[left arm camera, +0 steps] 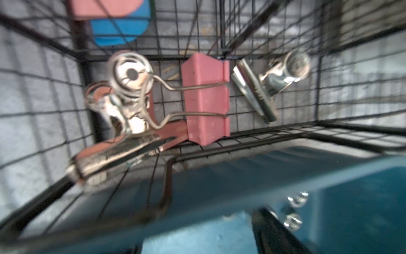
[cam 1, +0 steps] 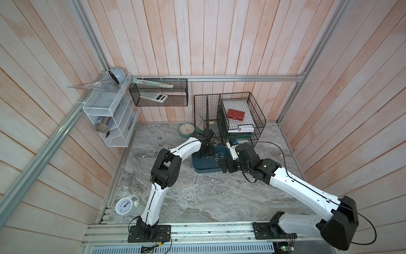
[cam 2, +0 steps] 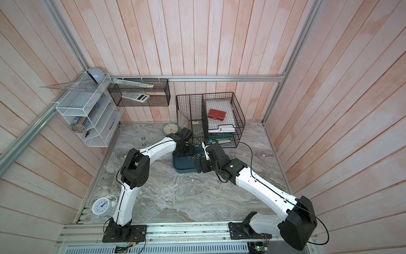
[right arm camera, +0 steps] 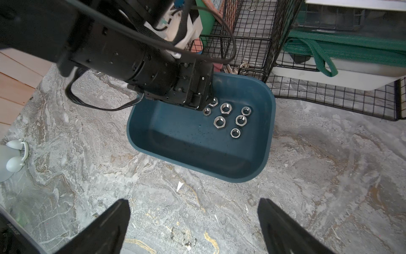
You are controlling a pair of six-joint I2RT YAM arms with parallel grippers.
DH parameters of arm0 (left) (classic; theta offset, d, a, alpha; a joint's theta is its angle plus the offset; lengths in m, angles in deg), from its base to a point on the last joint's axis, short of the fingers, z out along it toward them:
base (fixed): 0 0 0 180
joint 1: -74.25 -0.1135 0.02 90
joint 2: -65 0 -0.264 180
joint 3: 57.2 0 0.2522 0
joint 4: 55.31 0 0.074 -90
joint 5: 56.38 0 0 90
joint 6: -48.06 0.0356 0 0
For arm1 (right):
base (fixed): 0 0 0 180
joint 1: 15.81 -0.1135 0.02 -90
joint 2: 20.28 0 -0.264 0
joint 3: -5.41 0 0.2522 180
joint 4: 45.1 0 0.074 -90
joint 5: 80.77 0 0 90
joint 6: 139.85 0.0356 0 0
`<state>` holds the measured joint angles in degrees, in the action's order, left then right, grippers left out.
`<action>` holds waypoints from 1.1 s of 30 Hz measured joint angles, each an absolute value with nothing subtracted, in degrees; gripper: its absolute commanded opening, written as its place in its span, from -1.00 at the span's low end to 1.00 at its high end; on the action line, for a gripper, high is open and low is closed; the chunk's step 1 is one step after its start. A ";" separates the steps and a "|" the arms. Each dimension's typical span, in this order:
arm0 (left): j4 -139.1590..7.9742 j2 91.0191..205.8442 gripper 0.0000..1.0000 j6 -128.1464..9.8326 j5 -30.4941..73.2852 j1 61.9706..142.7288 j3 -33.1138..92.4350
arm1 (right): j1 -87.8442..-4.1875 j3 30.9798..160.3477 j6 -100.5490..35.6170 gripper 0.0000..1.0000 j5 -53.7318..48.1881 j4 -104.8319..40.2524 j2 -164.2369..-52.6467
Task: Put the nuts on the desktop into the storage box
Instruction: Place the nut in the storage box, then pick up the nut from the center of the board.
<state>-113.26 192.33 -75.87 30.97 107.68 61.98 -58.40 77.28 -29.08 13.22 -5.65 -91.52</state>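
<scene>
The teal storage box (cam 1: 205,167) (right arm camera: 197,143) lies on the grey marble desktop (cam 1: 197,198) in front of the wire organiser. Several silver nuts (right arm camera: 225,108) (cam 1: 217,157) lie on its floor. Other nuts (cam 1: 159,138) (cam 2: 144,144) lie loose on the desktop at the far left. My left gripper (cam 1: 203,154) (left arm camera: 202,242) hangs in the box's far left corner, its fingers (left arm camera: 270,231) wide apart with nothing between them, and two nuts (left arm camera: 293,222) lie beside it. My right gripper (right arm camera: 194,220) (cam 1: 223,167) stands open over bare desktop just in front of the box.
A black wire organiser (cam 1: 230,118) stands right behind the box, with binder clips (left arm camera: 206,99) on its floor. A round green clock (cam 1: 186,130) lies at the back. A white alarm clock (cam 1: 125,205) stands at the front left, and a white wire shelf (cam 1: 109,114) hangs on the left wall.
</scene>
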 measured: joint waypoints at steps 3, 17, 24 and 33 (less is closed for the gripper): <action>-113.24 190.01 1.00 -76.15 30.86 107.68 61.90 | -58.40 77.28 -29.10 0.96 13.22 -5.80 -91.87; -113.21 177.51 1.00 -76.48 31.56 104.29 53.57 | -58.40 81.26 -30.26 0.96 10.20 -7.61 -97.81; -113.26 170.10 1.00 -76.70 34.34 97.71 45.72 | -59.15 86.26 -31.94 0.95 6.83 -9.21 -104.04; -113.39 162.36 1.00 -76.61 38.31 89.98 36.06 | -61.18 94.26 -35.00 0.95 3.29 -9.84 -111.87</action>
<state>-113.39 162.36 -76.61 38.31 89.98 36.06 -61.18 94.26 -35.00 3.29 -9.84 -111.87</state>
